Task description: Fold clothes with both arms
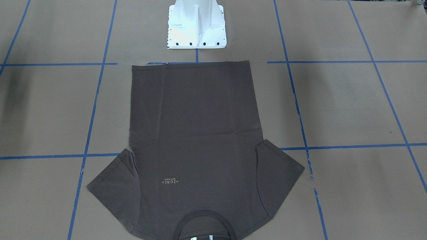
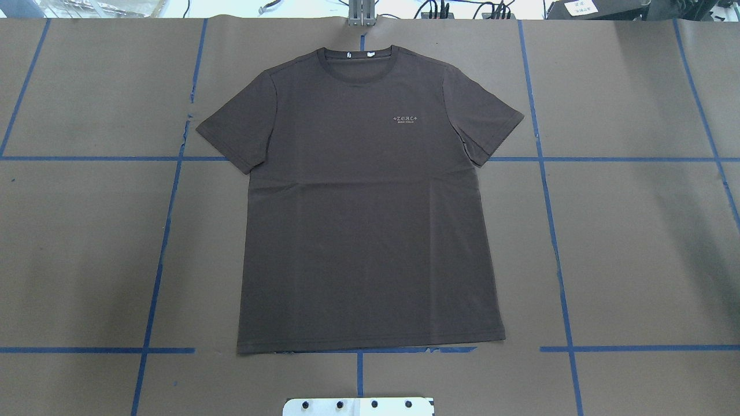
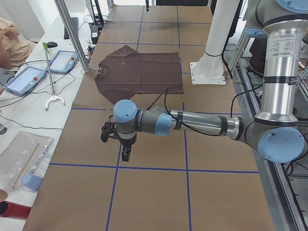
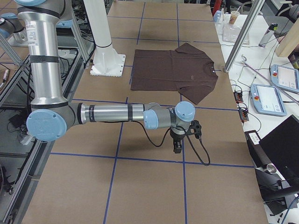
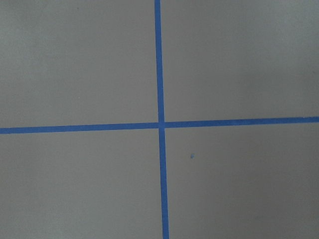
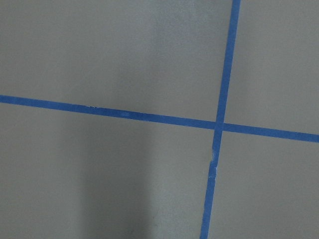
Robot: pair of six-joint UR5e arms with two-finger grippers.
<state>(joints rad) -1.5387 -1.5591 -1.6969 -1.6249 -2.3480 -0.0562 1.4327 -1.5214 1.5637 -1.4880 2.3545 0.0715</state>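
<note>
Nothing is folded yet, you're at the very start. The shirt [image 2: 370, 219] lies flat, front up, both sleeves spread, in the middle of the table [image 2: 636, 231]. Its hem is just beside the pedestal [image 1: 196, 26] and its collar is at the edge far from the robot. Faint crease lines show, but no lifted edge. By my read everything is left to do: sleeves in, sides in, hem up to collar, or whatever order you run.

Both arms sit well apart from the shirt, one toward each table end, low over bare paper. Your left gripper [image 3: 124, 154] points down near a tape [image 5: 159, 74] crossing, and the right gripper [image 4: 178, 145] does likewise. Nothing hangs from either. I cannot tell the jaws for either. They show only in the side views, and the wrist cameras catch no fingers, just paper and tape.

Containers: one clear tray [image 3: 26, 161] on the bench [image 3: 19, 120] at the left end. It holds a thin stick [image 3: 26, 166] and a blue object [image 3: 31, 181] at its near corner, too small to name. It's not part of the fold, I'd say.
</note>
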